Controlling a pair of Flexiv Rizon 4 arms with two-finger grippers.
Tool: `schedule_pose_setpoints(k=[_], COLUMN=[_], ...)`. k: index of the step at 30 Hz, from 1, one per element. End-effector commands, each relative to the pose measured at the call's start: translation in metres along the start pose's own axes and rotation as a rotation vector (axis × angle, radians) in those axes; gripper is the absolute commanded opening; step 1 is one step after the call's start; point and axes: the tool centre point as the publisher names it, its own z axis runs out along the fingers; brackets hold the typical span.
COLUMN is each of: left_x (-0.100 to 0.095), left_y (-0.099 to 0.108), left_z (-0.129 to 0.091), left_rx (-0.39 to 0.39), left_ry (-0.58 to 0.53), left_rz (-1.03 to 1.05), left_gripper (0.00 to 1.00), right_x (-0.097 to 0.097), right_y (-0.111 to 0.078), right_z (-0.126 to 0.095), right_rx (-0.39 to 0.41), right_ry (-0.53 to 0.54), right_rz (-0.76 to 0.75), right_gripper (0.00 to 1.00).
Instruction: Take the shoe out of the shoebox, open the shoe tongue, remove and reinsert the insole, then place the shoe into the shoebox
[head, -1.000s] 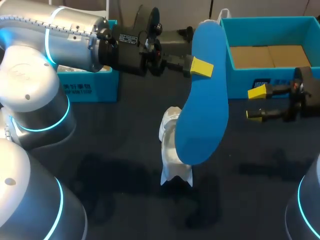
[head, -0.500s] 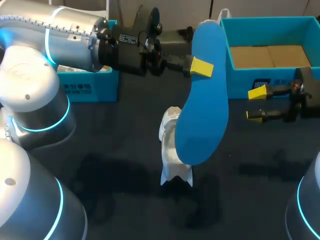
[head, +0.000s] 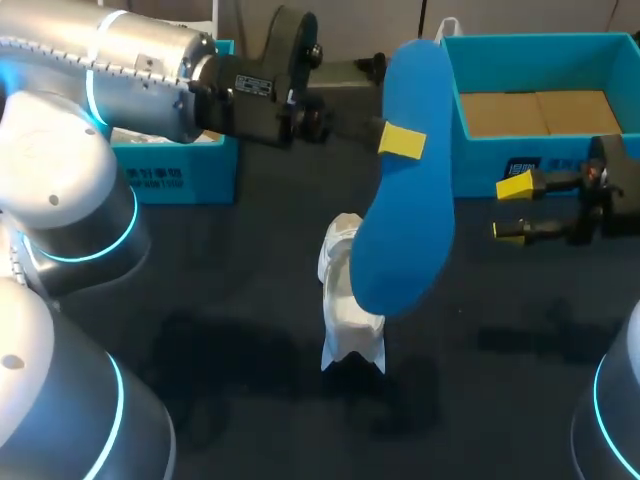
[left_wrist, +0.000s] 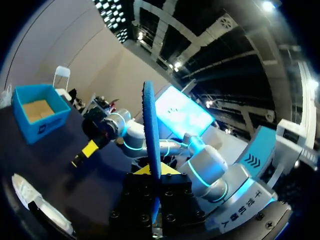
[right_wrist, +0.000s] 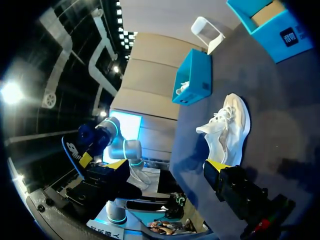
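Since a second ago: left arm's wrist has rolled a little, and the insole's lower end has lifted slightly and drifted toward the left arm. Right arm and shoe unchanged.

Head view. Left arm (head: 150, 70) comes in from the left, reaching past the middle. Left gripper (head: 400, 141) is clenched on the blue insole (head: 405, 215) near its upper end, one yellow tip showing on the near face. Insole hangs upright in the air, above the shoe. White shoe (head: 345, 310) lies on the dark table (head: 230, 350), partly hidden behind the insole. Blue shoebox (head: 480, 150) sits at the far right, cardboard floor visible. Right gripper (head: 512, 207) hovers just in front of the shoebox wall, fingers apart, nothing between them. Second blue box (head: 175, 175) sits at the far left, behind the left arm.

Left wrist view. Insole (left_wrist: 151, 125) seen edge-on, pinched from both sides in the left gripper (left_wrist: 156, 172). Ahead: right gripper (left_wrist: 85, 152), shoebox (left_wrist: 42, 125) beyond it. Shoe (left_wrist: 35, 207) lies low to one side.

Right wrist view. Right gripper (right_wrist: 167, 165) released, fingers wide. Shoe (right_wrist: 227, 130) lies on the table just ahead. Second blue box (right_wrist: 192, 80) beyond it. Shoebox (right_wrist: 282, 30) off to the side. Insole (right_wrist: 74, 152) held up across the table.
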Motion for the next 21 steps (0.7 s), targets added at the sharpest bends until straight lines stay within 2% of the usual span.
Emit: schedule_pose_setpoints(k=[1, 5, 10, 14, 16, 21], left_x=[-0.007, -0.022, -0.038, -0.046, -0.046, -0.046], left_y=[0.010, 0.016, 0.017, 0.005, -0.002, -0.002], left_z=[-0.007, -0.011, -0.012, -0.008, -0.007, -0.007], left_rx=[0.042, 0.072, 0.115, 0.271, 0.309, 0.309], left_ry=[-0.078, -0.156, -0.211, -0.239, -0.246, -0.246], left_rz=[0.293, 0.630, 0.944, 1.223, 1.250, 1.250], left_gripper=[0.00, 0.00, 0.00, 0.00, 0.00, 0.00], right_x=[0.000, 0.000, 0.000, 0.000, 0.000, 0.000], right_y=[0.000, 0.000, 0.000, 0.000, 0.000, 0.000], right_z=[0.001, 0.001, 0.001, 0.001, 0.001, 0.001], right_rx=[-0.001, -0.001, -0.001, -0.001, -0.001, -0.001], right_ry=[-0.003, -0.003, -0.003, -0.003, -0.003, -0.003], right_rz=[0.001, 0.001, 0.001, 0.001, 0.001, 0.001], right_gripper=[1.00, 1.00, 1.00, 1.00, 1.00, 1.00])
